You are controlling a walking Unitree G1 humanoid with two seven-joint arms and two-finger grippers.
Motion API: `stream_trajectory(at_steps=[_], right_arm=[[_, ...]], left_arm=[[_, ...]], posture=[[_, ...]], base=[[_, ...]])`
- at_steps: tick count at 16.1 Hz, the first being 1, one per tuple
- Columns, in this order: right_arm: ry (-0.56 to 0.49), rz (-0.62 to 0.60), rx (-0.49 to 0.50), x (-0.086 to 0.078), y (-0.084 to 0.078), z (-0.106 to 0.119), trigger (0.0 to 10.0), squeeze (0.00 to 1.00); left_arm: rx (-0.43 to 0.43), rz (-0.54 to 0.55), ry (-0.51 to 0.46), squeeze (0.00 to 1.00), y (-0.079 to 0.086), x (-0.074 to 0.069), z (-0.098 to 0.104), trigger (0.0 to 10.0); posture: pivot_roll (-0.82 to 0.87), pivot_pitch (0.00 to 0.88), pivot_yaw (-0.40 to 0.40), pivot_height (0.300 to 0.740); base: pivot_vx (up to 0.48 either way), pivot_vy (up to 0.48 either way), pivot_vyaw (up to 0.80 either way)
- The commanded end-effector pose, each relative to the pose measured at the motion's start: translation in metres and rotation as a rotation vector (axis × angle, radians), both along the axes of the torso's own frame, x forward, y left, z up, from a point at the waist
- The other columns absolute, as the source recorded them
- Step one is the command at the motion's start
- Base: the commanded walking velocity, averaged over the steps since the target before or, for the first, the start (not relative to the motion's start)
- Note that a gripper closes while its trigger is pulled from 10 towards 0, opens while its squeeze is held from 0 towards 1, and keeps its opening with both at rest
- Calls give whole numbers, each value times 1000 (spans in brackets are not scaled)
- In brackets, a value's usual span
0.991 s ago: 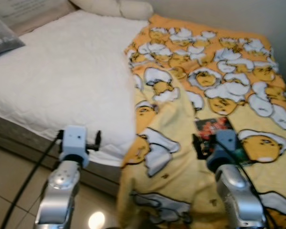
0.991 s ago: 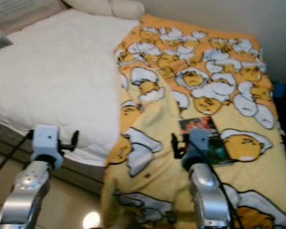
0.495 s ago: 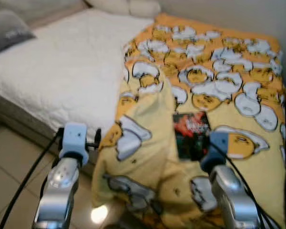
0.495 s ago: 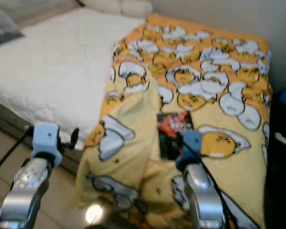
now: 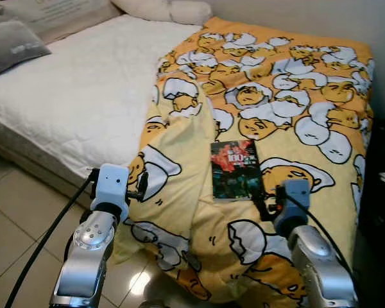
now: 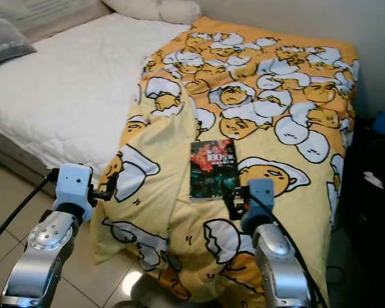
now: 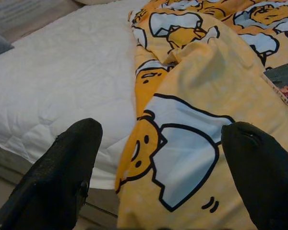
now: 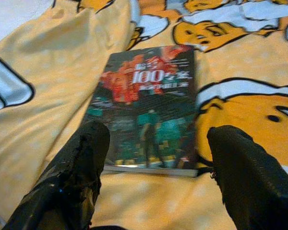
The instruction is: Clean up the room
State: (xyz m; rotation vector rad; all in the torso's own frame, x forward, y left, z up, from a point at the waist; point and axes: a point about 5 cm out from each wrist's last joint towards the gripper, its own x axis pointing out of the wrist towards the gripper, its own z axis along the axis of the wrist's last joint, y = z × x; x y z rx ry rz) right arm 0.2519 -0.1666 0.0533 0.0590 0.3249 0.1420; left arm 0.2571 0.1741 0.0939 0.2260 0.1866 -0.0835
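One book [image 8: 146, 108] is framed by the right gripper [image 8: 153, 177], fingers spread wide; bunched blanket [image 5: 289, 115] could be pinched instead.

I see a big bed with a white quilted cover [image 5: 83, 96]. A yellow blanket with egg cartoon pictures [image 5: 295, 96] lies on its right side and hangs toward the tiled floor [image 5: 19, 212]. A dark book with white letters [image 5: 234, 169] lies flat on the blanket. A grey pillow [image 5: 16, 48] and a cream pillow [image 5: 163, 9] sit at the far end.
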Motion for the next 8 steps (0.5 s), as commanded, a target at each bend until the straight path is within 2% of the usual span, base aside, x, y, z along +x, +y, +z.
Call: stream_trajectory(at_steps=[1, 2, 3, 4, 7, 8], right_arm=[[-10, -29, -2, 7, -4, 2, 10000, 0], [3, -84, -5, 10, -11, 0, 10000, 584], [10, -103, 9, 12, -14, -1, 10000, 1000], [9, -85, 27, 15, -13, -1, 10000, 1000], [11, -64, 27, 29, -12, -2, 10000, 1000], [26, -68, 47, 44, -14, -3, 10000, 1000]], left_arm=[[31, -30, 9, 812, -1, 0, -1, 10000], [38, -38, 8, 788, -2, 0, -1, 10000], [38, -38, 8, 765, -2, 0, -1, 10000], [40, -40, 9, 706, -2, 0, -1, 10000], [25, -97, 23, 694, -7, -4, -2, 10000], [-6, -207, 31, 671, -13, -9, 0, 10000]], posture=[[120, 0, 46, 740], [120, 0, 46, 740], [120, 0, 46, 740], [119, 0, 49, 740], [120, 0, 44, 740], [137, 0, 32, 740]], base=[[0, 0, 0], [0, 0, 0], [0, 0, 0], [0, 0, 0], [0, 0, 0], [0, 0, 0]])
